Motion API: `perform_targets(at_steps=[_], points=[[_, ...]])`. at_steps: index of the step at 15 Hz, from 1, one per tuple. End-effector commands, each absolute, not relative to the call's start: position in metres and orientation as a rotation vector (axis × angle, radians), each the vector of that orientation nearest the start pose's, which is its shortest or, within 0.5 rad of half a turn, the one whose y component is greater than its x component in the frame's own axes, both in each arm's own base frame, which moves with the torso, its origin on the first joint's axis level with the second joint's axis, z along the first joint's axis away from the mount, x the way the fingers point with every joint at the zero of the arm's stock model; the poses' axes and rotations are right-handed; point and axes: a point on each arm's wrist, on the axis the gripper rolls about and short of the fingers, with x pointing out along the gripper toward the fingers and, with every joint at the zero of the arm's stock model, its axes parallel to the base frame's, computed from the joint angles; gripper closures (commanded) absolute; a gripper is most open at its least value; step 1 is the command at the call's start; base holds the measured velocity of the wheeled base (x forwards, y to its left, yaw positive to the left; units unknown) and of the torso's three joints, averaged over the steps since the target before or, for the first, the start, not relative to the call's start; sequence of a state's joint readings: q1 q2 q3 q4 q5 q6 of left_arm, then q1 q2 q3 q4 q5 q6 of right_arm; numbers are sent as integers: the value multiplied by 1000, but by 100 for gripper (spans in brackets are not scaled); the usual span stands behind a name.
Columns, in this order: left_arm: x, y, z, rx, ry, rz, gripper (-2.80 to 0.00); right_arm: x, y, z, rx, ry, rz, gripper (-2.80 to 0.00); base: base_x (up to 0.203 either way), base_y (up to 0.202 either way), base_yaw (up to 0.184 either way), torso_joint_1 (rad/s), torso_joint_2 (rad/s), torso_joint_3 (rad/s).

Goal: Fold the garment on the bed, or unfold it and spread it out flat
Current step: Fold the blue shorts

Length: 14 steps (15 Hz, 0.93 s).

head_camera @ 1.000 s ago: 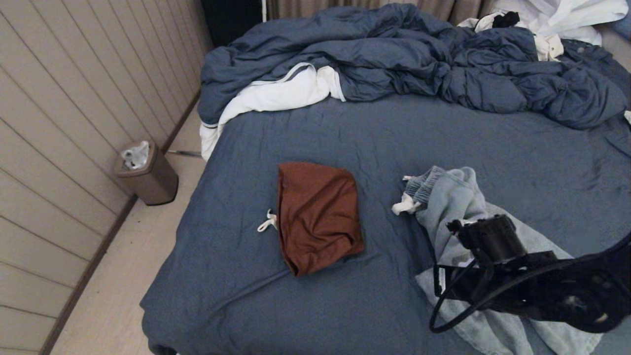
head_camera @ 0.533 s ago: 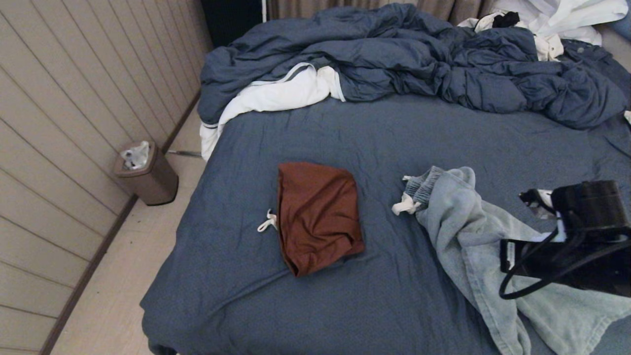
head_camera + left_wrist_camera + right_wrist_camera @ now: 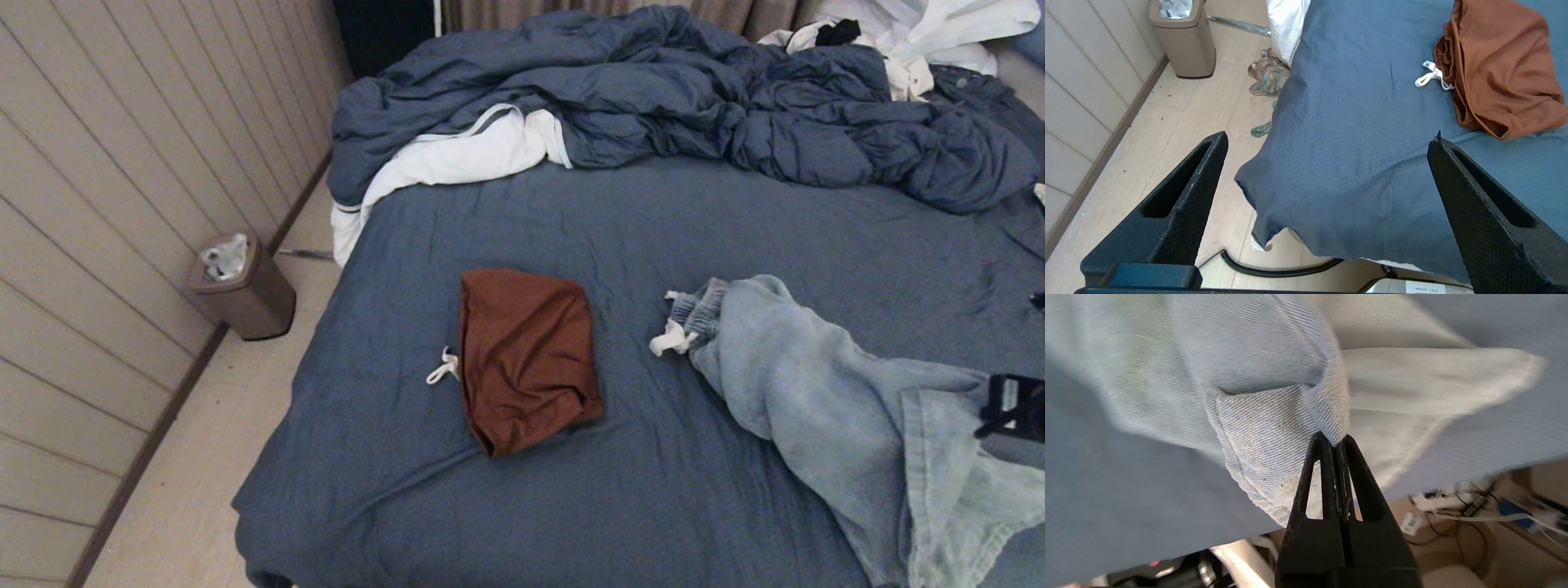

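Since the right gripper (image 3: 1334,446) fingers pinch only a thin edge of the pale blue pants (image 3: 824,392), it could slip out, while the left gripper (image 3: 1327,143) waits wide open by the bed (image 3: 571,229).

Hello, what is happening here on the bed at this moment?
The right gripper is shut on a hem of the light blue jeans, at the right side of the bed, and the fabric is drawn out toward that side. The left gripper is open, holds nothing, and hangs over the bed's near left corner. A rust-brown garment lies folded in the middle of the sheet, untouched. The crumpled blue duvet is heaped at the far end.
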<state>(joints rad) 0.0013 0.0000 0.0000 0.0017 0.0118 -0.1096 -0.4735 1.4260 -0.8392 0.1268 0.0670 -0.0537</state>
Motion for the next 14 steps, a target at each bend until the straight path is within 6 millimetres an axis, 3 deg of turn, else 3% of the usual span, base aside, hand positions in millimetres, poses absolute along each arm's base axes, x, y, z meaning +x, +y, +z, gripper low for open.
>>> perform_targets(at_steps=[1, 8, 14], points=[[-23, 0, 75, -110, 2, 14, -280, 196, -135, 189, 167, 733, -438, 0, 0, 0, 0, 0, 0, 0], [-23, 0, 75, -110, 2, 14, -280, 223, -213, 146, 228, 852, -471, 0, 0, 0, 0, 0, 0, 0], [-23, 0, 75, -110, 2, 14, -280, 248, -259, 150, 212, 795, -520, 0, 0, 0, 0, 0, 0, 0]])
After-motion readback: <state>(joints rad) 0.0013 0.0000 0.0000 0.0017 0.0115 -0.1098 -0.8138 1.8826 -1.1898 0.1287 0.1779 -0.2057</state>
